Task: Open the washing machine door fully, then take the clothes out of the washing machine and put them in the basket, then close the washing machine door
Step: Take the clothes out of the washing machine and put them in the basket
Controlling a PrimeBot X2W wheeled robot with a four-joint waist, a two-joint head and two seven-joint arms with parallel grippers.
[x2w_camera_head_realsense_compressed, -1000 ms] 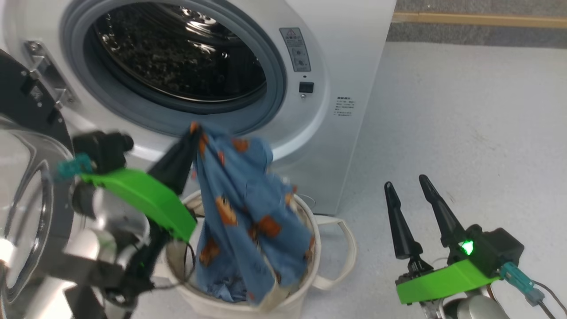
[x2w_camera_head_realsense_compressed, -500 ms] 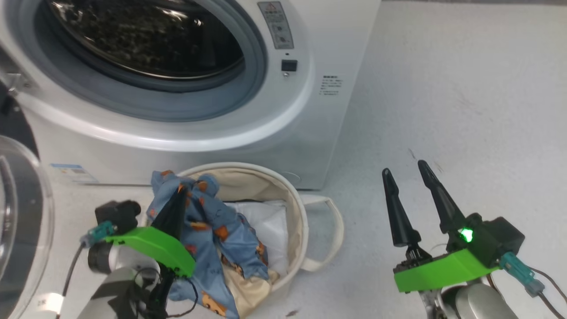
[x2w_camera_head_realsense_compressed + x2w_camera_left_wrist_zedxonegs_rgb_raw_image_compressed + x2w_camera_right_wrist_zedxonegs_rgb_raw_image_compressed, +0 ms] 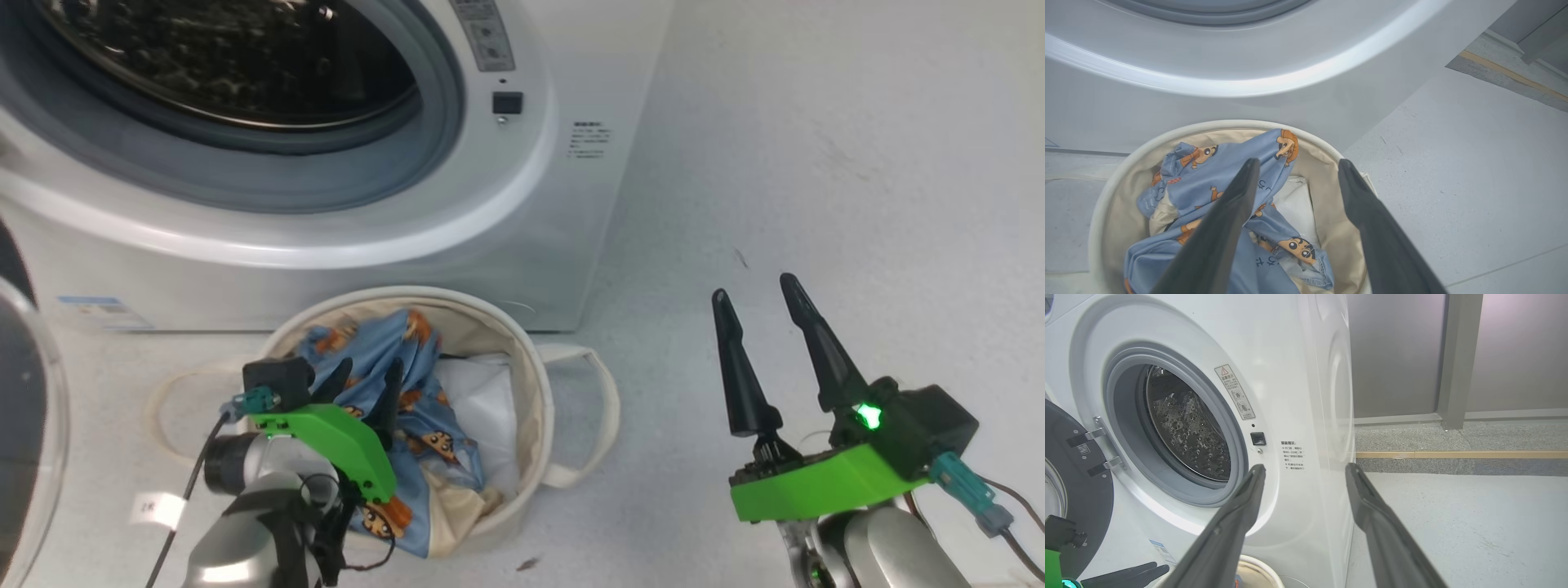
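Note:
The light-blue bear-print clothes (image 3: 384, 336) (image 3: 1216, 171) lie bunched in the cream basket (image 3: 532, 359) (image 3: 1229, 122), which stands on the floor right before the white washing machine (image 3: 326, 261) (image 3: 1298, 375). My left gripper (image 3: 369, 371) (image 3: 1298, 167) hovers over the basket with its jaws open, both fingers clear of the fabric and nothing pinched. The washing machine door (image 3: 20, 408) (image 3: 1081, 494) is swung open at the left. No clothes show in the steel drum (image 3: 204, 57). My right gripper (image 3: 753, 290) (image 3: 1305, 467) is open and empty above the floor at the right.
A white sheet (image 3: 486, 400) lines the basket. One loop handle (image 3: 592, 416) sticks out to the right. Pale grey floor (image 3: 816, 163) stretches right of the machine. A grey wall with a yellow floor strip (image 3: 1453, 454) stands behind.
My left gripper came down from in front of the drum opening with the clothes and opened, leaving them in the basket. The head camera tilted down. The right gripper stayed put.

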